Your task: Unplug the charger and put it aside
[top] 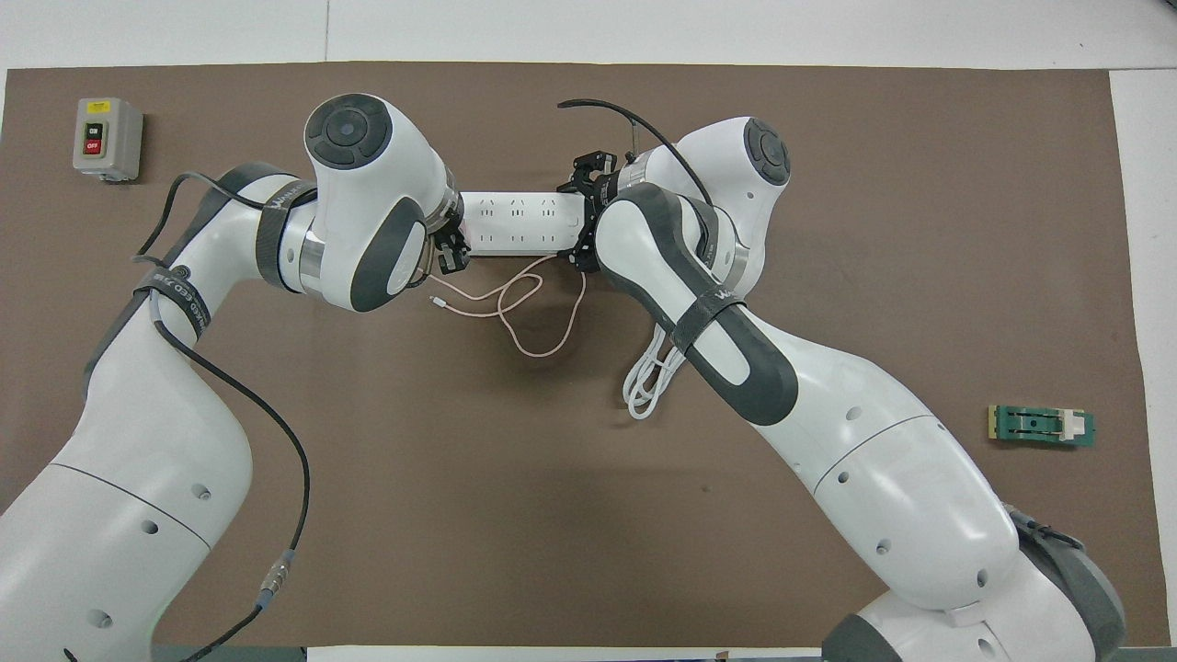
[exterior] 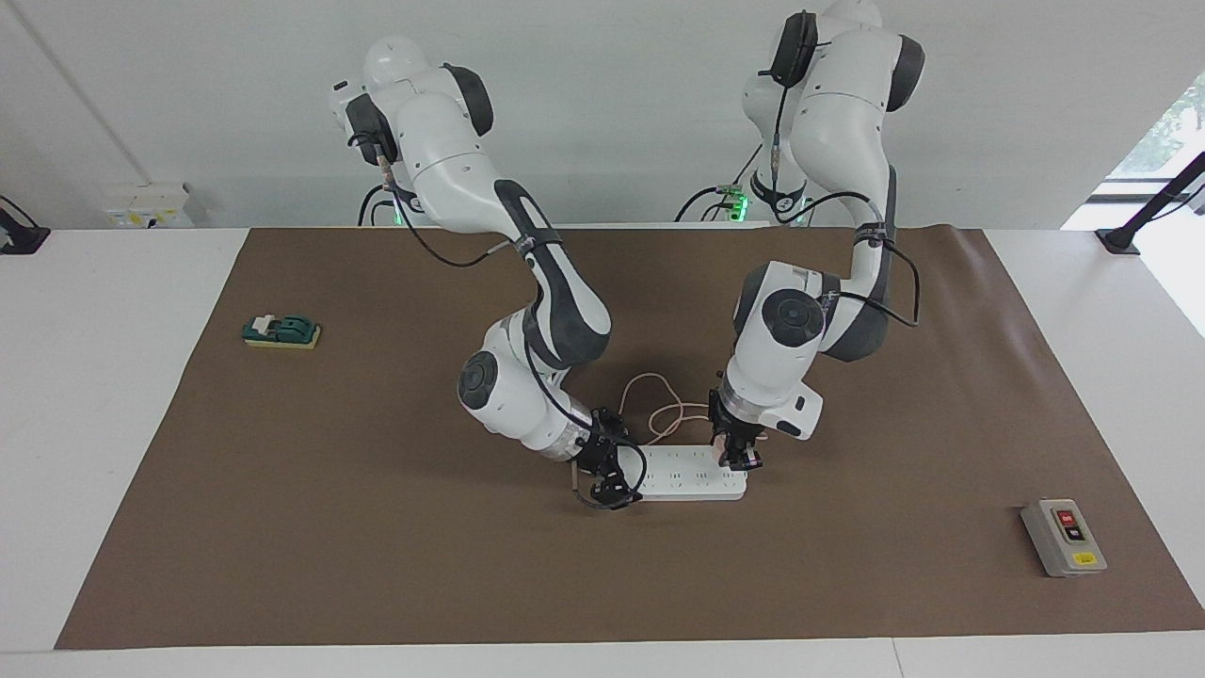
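We've got the left gripper (exterior: 739,459) narrowed around the pink charger (exterior: 725,456) on the power strip (exterior: 687,474), while the right gripper (exterior: 610,480) pins the strip's opposite end, its grip unreadable.

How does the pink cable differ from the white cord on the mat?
The pink cable is thin; the white cord is thicker. The pink cable lies in loose loops; the white cord is folded into a tight bundle. Both lie on the brown mat, nearer to the robots than the power strip.
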You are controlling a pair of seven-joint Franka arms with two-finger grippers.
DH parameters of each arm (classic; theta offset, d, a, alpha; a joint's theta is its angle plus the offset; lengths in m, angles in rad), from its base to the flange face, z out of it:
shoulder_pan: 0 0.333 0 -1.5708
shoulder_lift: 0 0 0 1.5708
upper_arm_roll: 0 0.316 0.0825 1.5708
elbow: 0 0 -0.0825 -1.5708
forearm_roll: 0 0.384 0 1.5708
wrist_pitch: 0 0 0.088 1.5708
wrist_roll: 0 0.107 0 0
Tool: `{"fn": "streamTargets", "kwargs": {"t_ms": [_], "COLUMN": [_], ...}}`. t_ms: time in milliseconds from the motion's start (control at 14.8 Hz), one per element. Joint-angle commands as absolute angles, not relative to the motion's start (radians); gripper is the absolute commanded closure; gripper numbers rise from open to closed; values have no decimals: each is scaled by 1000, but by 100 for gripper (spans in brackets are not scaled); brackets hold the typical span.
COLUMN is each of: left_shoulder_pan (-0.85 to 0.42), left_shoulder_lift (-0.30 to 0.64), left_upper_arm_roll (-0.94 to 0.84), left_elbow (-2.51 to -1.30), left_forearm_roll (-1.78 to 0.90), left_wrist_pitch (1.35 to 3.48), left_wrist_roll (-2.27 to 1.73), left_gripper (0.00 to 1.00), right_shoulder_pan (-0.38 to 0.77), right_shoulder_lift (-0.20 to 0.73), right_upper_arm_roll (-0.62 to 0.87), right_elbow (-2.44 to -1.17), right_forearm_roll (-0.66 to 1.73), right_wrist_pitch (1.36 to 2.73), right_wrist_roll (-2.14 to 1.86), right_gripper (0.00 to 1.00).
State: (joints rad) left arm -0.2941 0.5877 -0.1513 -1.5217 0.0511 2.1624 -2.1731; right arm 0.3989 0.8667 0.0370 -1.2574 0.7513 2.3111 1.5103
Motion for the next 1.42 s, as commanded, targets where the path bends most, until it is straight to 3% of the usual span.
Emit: {"fn": "streamTargets", "kwargs": {"t_ms": [0, 270, 540, 1013, 1350], "left_shoulder_pan": [-301, -296, -287, -258, -258], "left_shoulder_lift": [563, 563, 561, 439, 431], "left_upper_arm_roll": [-138, -138, -138, -140, -140], "left_elbow": [-1559, -1549, -1457, -1460, -1482], "left_forearm_roll": [71, 71, 75, 64, 57], "left_wrist_pitch": [2197, 2178, 2039, 1956, 1976], "left_wrist_roll": [-2189, -2181, -2175, -2117, -2102], "left_gripper": [100, 100, 100, 100, 100], "right_shoulder_pan": [402, 402, 402, 400, 402], "right_shoulder_lift": [887, 887, 885, 885, 885], "right_upper_arm_roll": [31, 29, 29, 29, 29], "right_elbow": [-1232, -1239, -1239, -1239, -1241], "right_forearm_roll": [735, 735, 735, 735, 735], "right_wrist_pitch": [2325, 2327, 2327, 2327, 2327], "right_wrist_roll": [1520, 1520, 1520, 1520, 1522], "right_gripper": [4, 4, 4, 4, 4]}}
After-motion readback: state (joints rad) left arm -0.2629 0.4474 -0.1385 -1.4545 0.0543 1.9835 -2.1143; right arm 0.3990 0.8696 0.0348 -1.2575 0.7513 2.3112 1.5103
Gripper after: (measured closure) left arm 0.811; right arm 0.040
